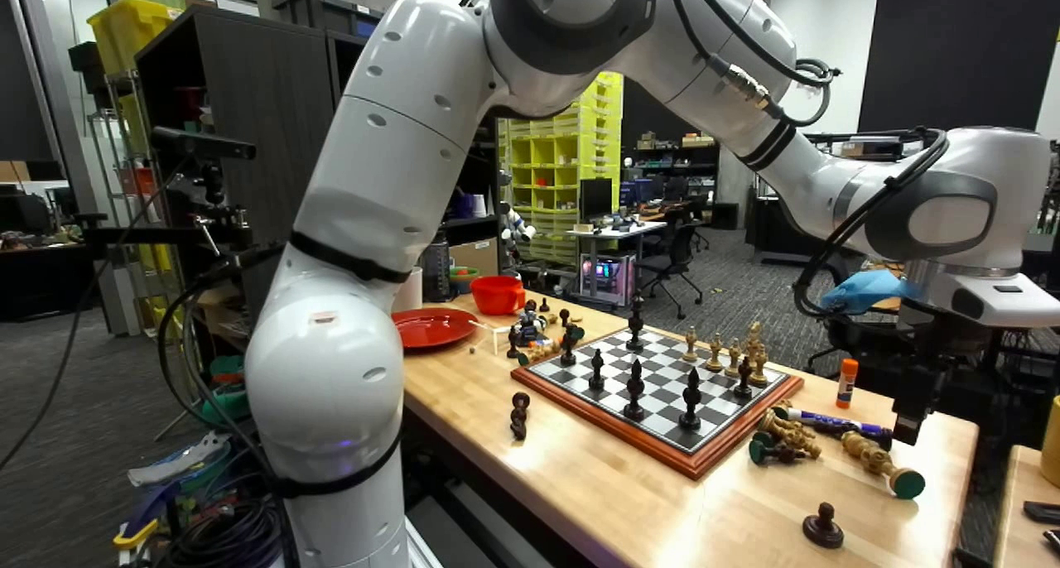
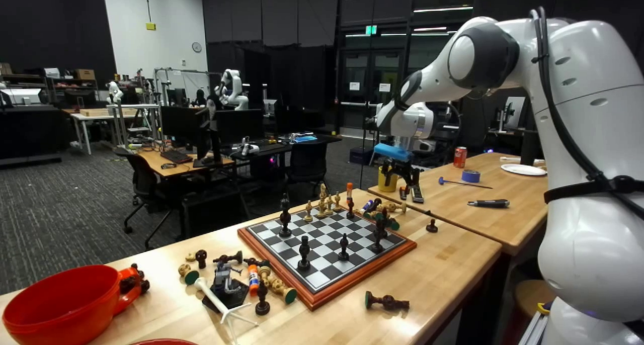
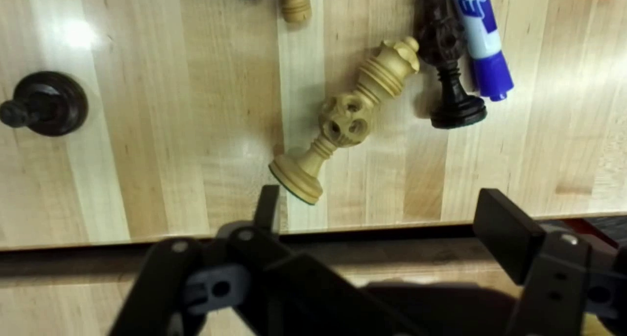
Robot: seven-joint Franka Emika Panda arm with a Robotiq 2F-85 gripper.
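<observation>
My hand (image 3: 379, 211): jaws wide apart, at the bottom of the wrist view. Pale piece (image 3: 345, 118): lying on the counter (image 3: 196, 130), centre of that frame, base nearest the hand. Dark piece (image 3: 442, 47): lying, upper right. Marker (image 3: 479, 37): just beside the dark piece. Pawn (image 3: 49, 103): dark, upright, far left. Board (image 1: 609, 420): I see it right of centre in an exterior view.

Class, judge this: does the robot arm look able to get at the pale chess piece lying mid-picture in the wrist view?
Probably yes: the fingers stand open and empty, and nothing visible covers the pale chess piece, though a dark piece lies close to its top end.
</observation>
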